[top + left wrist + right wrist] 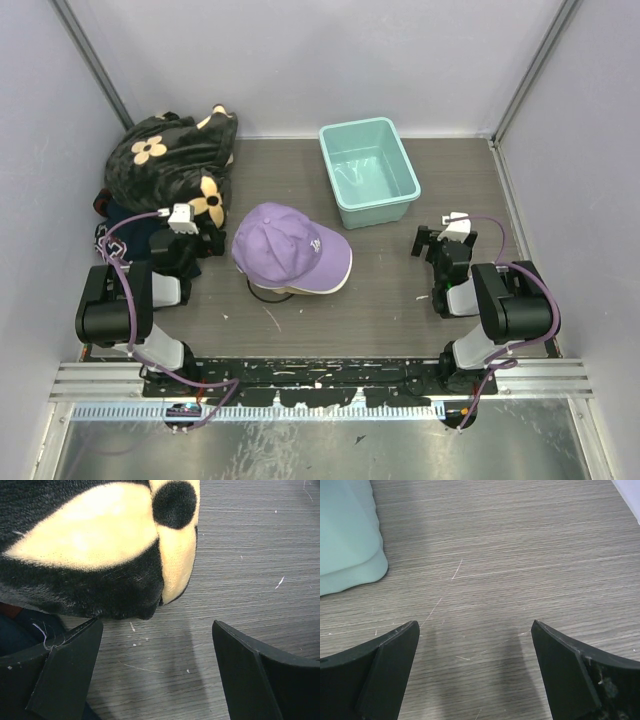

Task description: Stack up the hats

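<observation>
A purple cap (288,245) lies in the middle of the table on top of a pile. A pale brim edge (325,288), white or tan, shows under its front. A thin black edge (259,291) shows under its left side. The caps below are otherwise hidden. My left gripper (203,240) is open and empty just left of the pile; in the left wrist view it (155,630) hovers over bare table in front of the flowered fabric. My right gripper (428,243) is open and empty to the right of the pile; in the right wrist view it (475,630) is over bare table.
A teal plastic bin (400,155) stands at the back centre, and its corner shows in the right wrist view (347,545). Black fabric with tan flowers (165,155) (100,540) is heaped at the back left over dark navy clothing (118,228). Grey walls close in three sides.
</observation>
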{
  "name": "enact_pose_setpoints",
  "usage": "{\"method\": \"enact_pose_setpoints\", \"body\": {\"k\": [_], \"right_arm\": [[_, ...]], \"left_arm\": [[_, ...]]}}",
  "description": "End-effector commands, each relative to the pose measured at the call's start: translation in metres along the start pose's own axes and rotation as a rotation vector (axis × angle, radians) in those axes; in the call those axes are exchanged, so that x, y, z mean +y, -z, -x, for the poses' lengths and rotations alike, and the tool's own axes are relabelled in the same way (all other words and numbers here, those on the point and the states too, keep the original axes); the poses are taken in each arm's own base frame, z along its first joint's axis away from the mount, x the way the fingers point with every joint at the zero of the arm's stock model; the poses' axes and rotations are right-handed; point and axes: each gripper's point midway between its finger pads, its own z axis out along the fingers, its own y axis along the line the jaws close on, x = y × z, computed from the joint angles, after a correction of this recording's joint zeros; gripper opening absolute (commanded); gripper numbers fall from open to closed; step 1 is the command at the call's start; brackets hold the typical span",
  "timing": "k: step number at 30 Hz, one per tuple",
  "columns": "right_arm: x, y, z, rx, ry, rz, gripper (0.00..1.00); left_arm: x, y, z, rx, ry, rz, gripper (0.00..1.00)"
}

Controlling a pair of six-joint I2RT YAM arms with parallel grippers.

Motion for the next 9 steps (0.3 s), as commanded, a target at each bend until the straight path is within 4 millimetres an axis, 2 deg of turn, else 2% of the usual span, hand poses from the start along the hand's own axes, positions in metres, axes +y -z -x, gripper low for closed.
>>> {"method": "enact_pose_setpoints", "body": {"k": [1, 9], "right_arm": [[0.0125, -0.0055, 0.0312, -0.103, -0.002, 0.068, 1.0], [0.0137, -0.0056, 0.0306, -0.098, 0.001, 0.085, 1.0]], "left_arm": [[-0.0017, -0.0029, 0.0145, -0.039, -0.028, -0.01, 0.98], [-0.0017, -0.0029, 0.0148, -0.04, -0.029, -0.01, 0.98]]}}
